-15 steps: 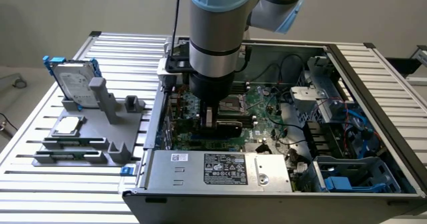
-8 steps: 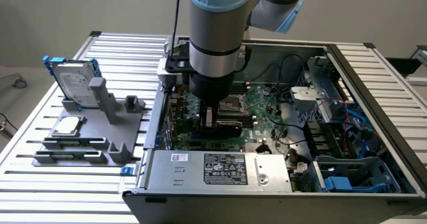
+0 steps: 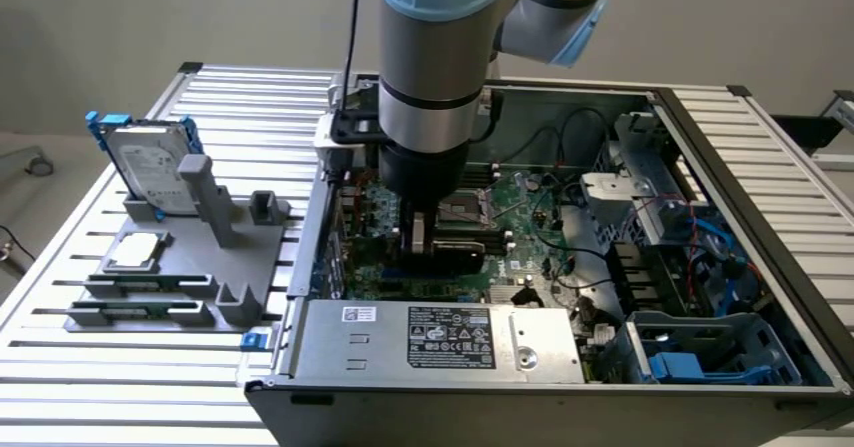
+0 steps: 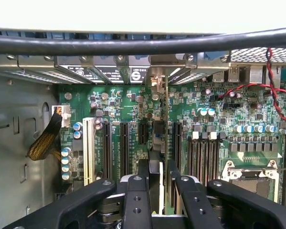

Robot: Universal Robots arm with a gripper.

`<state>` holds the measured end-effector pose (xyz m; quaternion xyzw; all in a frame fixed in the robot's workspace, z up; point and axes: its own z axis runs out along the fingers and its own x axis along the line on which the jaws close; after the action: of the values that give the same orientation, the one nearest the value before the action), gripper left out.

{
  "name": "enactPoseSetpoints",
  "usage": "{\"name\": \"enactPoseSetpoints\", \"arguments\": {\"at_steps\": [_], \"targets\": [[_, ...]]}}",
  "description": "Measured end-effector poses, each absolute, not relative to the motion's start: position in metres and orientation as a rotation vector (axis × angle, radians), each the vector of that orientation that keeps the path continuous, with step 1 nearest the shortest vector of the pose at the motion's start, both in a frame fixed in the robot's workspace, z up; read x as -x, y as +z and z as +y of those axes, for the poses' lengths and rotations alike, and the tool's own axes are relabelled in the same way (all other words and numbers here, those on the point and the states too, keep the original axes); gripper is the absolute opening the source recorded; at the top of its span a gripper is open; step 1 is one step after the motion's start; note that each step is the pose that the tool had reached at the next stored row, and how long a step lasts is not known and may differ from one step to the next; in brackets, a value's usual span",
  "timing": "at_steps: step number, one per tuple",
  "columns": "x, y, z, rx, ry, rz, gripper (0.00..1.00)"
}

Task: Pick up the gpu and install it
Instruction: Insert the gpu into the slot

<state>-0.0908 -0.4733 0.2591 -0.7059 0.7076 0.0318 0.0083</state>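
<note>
Slatted tabletop [image 3: 80, 367], open computer case [image 3: 747, 167]. gpu [image 4: 158, 133] upright over motherboard slot, bracket [image 4: 157, 81] at rear wall. Fingers [image 4: 143, 171] closed on gpu. Judged: insertion nearly done; full seating unconfirmed.

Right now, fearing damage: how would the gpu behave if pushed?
The gpu stands on edge over the motherboard, thin, so it probably tips sideways easily. Pushed along its plane it likely stays stiff; sideways force may bend it.

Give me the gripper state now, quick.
Gripper: closed on the gpu. The gpu stands on edge right at it, over the motherboard.
</note>
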Motion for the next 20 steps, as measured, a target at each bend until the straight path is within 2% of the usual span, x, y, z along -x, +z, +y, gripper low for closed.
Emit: {"name": "enactPoseSetpoints", "arguments": {"at_steps": [20], "targets": [[0.0908,0.2549,-0.4733,2.202,0.115,2.207,0.26]]}}
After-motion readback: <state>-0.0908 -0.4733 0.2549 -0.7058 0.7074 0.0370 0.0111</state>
